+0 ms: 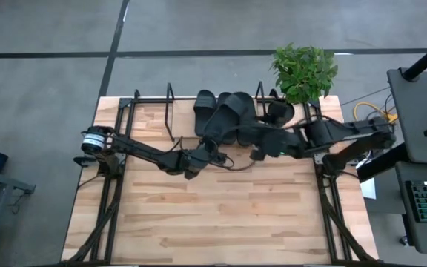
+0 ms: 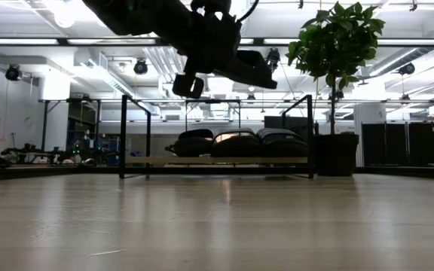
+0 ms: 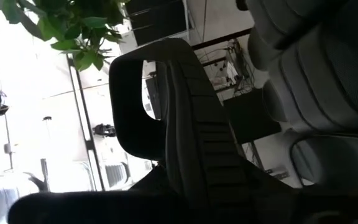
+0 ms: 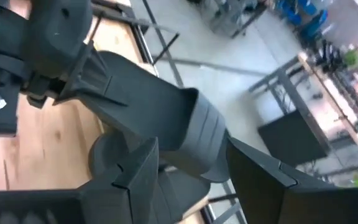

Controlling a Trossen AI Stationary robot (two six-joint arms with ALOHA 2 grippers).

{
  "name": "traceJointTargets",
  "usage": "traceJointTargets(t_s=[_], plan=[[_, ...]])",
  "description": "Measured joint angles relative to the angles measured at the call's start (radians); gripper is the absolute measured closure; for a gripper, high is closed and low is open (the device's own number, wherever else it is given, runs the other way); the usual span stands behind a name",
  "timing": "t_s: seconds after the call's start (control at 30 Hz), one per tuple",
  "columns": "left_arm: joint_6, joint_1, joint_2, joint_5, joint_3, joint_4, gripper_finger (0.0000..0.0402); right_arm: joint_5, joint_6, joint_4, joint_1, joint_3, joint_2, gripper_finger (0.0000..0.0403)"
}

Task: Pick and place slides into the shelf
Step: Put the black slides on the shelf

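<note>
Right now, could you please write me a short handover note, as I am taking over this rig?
Left gripper: shut on the fourth slide, held in the air above the shelf.
Right gripper: open, close to that slide's free end.
Done: three slides lie side by side on the shelf.
Left: set the fourth slide on the shelf; the free space is at its end away from the plant.

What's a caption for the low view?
Left gripper carries a slide above the shelf.
</note>
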Motion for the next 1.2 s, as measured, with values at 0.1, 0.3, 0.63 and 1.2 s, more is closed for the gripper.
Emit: traceJointTargets(t_s=[0.1, 0.3, 0.63, 1.2], plan=[[0.01, 0.0, 0.0, -0.001, 0.001, 0.002, 0.0368, -0.062, 0.07, -0.12, -0.047, 0.117, 0.086, 0.0227], [0.032, 0.0, 0.0, -0.001, 0.014, 0.002, 0.0368, -0.126, 0.143, -0.283, -0.136, 0.312, 0.241, 0.0228], [0.036, 0.01, 0.0, -0.004, 0.035, 0.004, 0.0368, -0.185, 0.164, -0.437, -0.206, 0.518, 0.409, 0.0231], [0.088, 0.007, 0.0, 0.015, 0.024, -0.025, 0.0368, -0.207, -0.016, -0.517, -0.243, 0.545, 0.418, 0.0243]])
